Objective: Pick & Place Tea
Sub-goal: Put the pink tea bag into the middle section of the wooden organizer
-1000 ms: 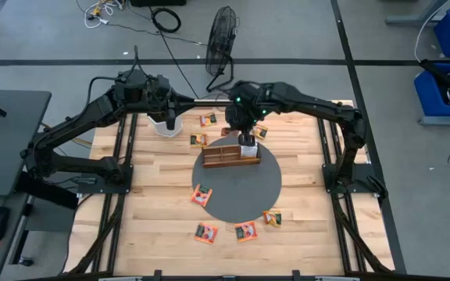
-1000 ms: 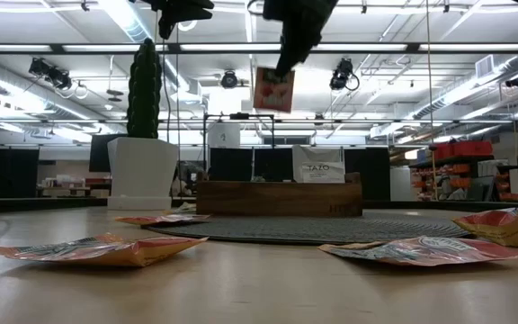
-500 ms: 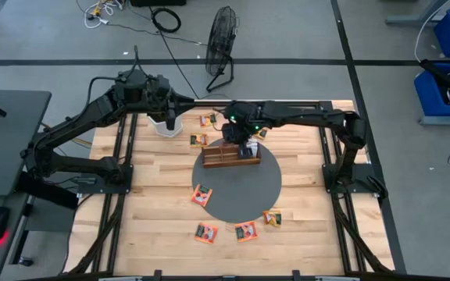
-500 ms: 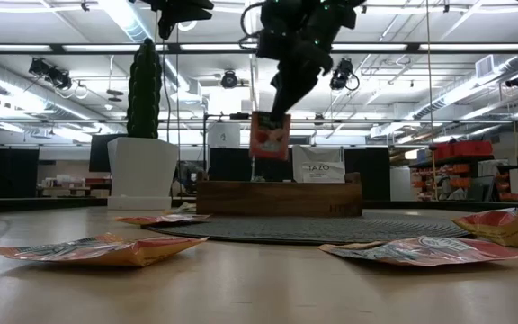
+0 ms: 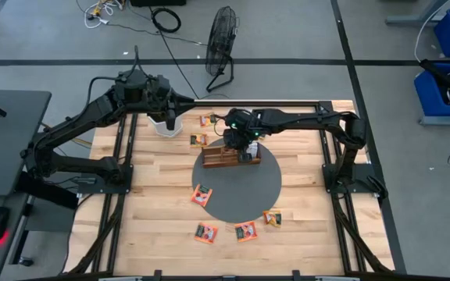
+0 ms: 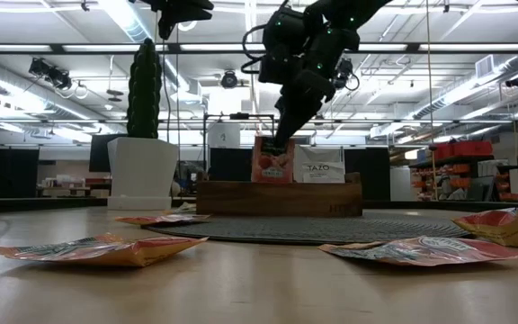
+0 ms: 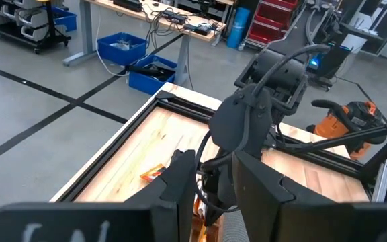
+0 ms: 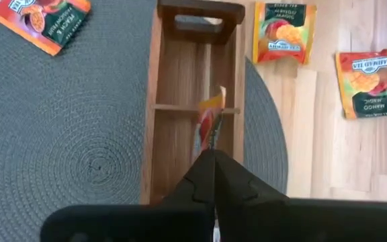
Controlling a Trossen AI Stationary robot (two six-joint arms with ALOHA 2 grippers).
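So the right gripper is clamped on an orange sachet, holding it upright inside a slot of the wooden tray on the round grey mat. The left gripper hangs half-open near the white pot.

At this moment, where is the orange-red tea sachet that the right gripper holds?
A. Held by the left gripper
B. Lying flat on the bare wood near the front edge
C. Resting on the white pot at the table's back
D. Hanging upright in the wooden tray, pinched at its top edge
D: the right gripper pinches the sachet by its top, its lower part down inside the wooden tray.
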